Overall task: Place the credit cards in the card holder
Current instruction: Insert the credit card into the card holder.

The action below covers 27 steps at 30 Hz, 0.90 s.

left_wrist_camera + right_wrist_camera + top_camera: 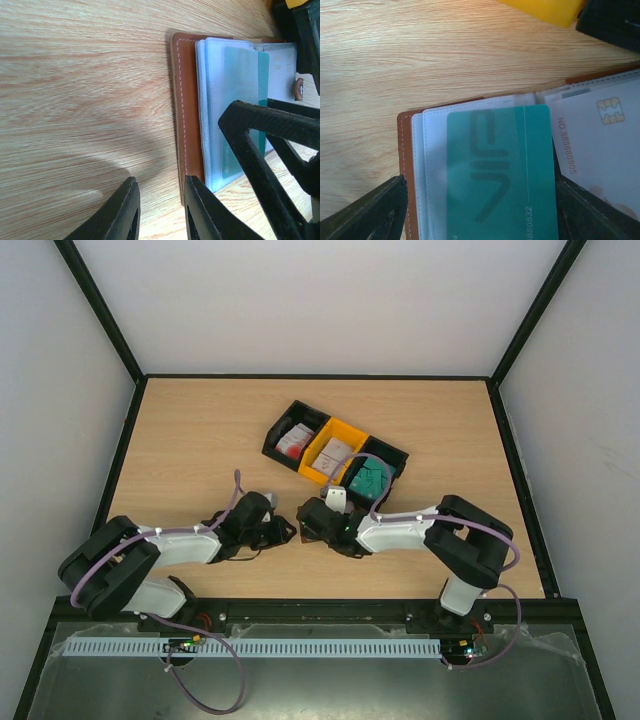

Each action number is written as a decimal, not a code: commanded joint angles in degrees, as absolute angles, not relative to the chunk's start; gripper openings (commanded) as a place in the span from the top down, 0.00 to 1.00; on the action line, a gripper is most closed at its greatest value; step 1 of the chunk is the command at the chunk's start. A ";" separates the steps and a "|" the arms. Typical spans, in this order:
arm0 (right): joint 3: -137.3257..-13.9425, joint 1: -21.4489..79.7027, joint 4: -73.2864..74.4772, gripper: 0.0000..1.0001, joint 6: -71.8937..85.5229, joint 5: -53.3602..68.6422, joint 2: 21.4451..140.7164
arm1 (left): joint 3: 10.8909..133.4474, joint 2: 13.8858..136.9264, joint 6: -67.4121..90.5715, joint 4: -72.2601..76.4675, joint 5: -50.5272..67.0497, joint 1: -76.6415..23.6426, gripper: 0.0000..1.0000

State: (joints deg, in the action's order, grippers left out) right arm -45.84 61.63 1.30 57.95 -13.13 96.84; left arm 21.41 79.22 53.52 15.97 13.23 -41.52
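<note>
Near the middle of the table (200, 440), the left gripper (161, 181) stands narrow, one finger at the left edge of the open card holder (187, 100). The right gripper (480, 186) gapes wide astride a pocketed teal credit card (500, 165), its long axis near-to-far. Bins (335, 452) sit farther.

Surface (395, 50): pale wood-grain, smooth, matt with a soft sheen.
Card holder (403, 150): brown leather, smooth, with light stitching along the edge. Inner pockets (432, 165): milky plastic film, slightly glossy.
Teal credit card (500, 170): smooth plastic, low gloss.
White credit card (600, 150): smooth plastic with a gold metallic chip (609, 111).
Yellow bin (545, 10), upper right of the frame: glossy plastic.
Left pincer (161, 207): black plastic, dull sheen.
</note>
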 commanded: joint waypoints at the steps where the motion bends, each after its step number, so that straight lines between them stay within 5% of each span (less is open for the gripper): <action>1: -48.22 61.97 7.94 0.24 57.00 -17.93 98.98 | 19.89 79.03 53.09 12.70 12.07 -41.84 0.73; 15: -53.16 61.97 9.32 0.37 43.60 -8.53 101.99 | 21.91 77.72 51.40 12.63 10.42 -41.84 0.73; 27: -52.43 60.95 10.11 0.24 46.43 -16.67 94.55 | 24.09 75.26 52.12 12.48 6.77 -41.76 0.77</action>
State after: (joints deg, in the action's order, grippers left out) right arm -52.18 61.49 8.69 44.58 -12.25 98.04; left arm 22.57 77.25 52.29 12.93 8.88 -41.60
